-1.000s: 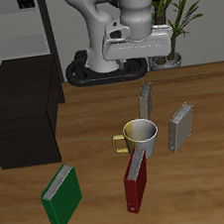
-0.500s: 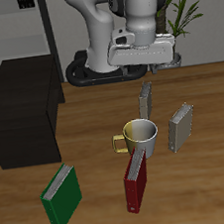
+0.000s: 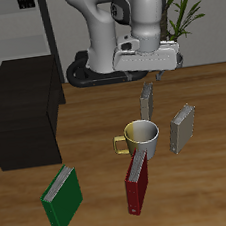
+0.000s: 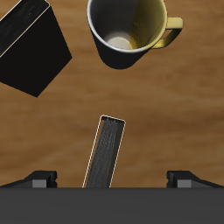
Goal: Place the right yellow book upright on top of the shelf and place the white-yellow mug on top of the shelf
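The right yellow book (image 3: 147, 102) stands upright on the table behind the white-yellow mug (image 3: 141, 134). My gripper (image 3: 151, 76) hangs open and empty just above this book. In the wrist view the book's top edge (image 4: 107, 153) lies between my two fingertips (image 4: 39, 179), closer to one than the other, and the mug (image 4: 129, 31) shows its yellow inside beyond it. The shelf (image 3: 26, 88), a low black cabinet, stands well off to the side of the books.
A second grey-tan book (image 3: 183, 128) stands beside the mug and also shows in the wrist view (image 4: 31, 48). A red book (image 3: 137, 182) and a green book (image 3: 63, 199) stand near the front edge. A grey rack (image 3: 13, 27) and a plant (image 3: 180, 10) are at the back.
My gripper has shifted sideways and a little lower, ending above the right yellow book. Nothing on the table has moved.
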Robot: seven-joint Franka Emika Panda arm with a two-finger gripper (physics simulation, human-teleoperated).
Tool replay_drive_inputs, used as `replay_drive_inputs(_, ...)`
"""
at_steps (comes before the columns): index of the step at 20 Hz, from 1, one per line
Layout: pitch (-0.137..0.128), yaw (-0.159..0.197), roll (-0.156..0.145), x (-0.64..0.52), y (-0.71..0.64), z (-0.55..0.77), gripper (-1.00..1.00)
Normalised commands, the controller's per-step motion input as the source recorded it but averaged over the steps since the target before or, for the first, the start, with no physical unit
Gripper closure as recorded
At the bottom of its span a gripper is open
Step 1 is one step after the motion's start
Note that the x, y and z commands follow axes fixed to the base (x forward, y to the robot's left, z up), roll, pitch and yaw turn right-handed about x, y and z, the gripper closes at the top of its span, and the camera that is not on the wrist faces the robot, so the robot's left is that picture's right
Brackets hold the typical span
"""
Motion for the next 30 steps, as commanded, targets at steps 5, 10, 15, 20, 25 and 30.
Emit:
replay_drive_inputs(5,0.076,0.004,0.021,0.17,0.02,-0.32,-1.00)
replay_drive_inputs(10,0.066,-0.016,0.011,0.13,-0.02,-0.20,-1.00)
replay_drive_inputs(15,0.122,-0.047,0.048,0.14,-0.07,-0.28,1.00)
replay_drive_inputs(20,0.063,-0.026,0.010,0.10,-0.08,-0.21,1.00)
replay_drive_inputs(25,-0.005,0.013,0.001,-0.06,-0.07,0.13,1.00)
replay_drive_inputs(30,0.003,0.029,0.004,-0.10,-0.20,0.31,1.00)
